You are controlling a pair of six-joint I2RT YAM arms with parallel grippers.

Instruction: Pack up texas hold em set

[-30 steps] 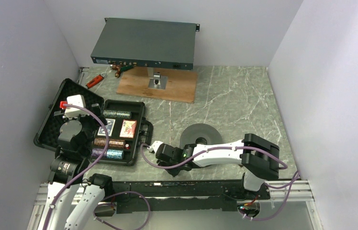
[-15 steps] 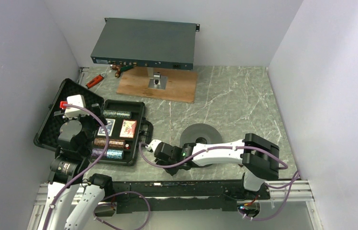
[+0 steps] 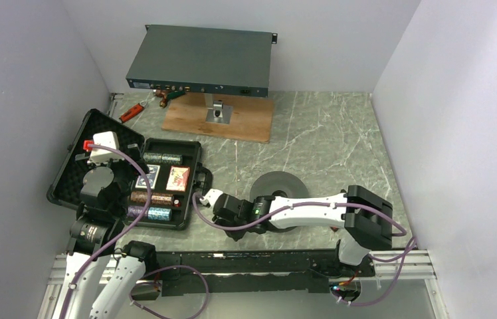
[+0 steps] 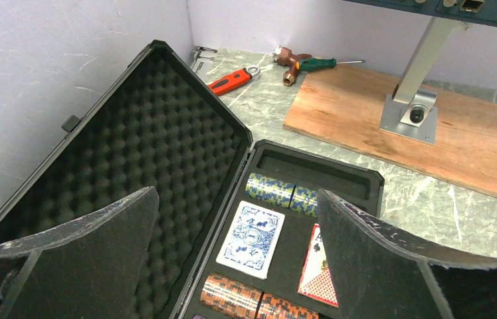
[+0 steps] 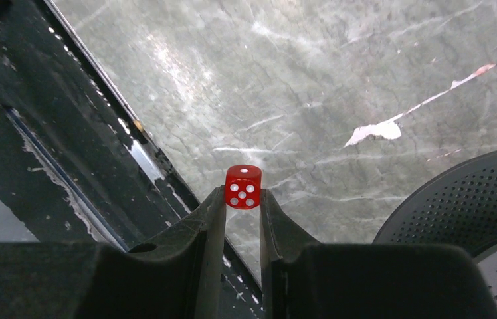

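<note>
Chips [image 3: 151, 198] in briefcase [image 3: 174, 141], foam ring [image 3: 279, 181] right

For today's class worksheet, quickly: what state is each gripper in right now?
Left gripper: open, holding nothing.
Right gripper: closed on a red die.

The left arm [image 3: 99, 189] overhangs the briefcase [image 3: 196, 156] lid [image 3: 66, 169] and hinge; the right-hand trays [image 4: 291, 252] lie open from above.

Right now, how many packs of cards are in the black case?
2. The blue pack lies flat in the middle of the black case, and the red pack lies right beside it. Part of the tray is covered, so more may be hidden.
</note>
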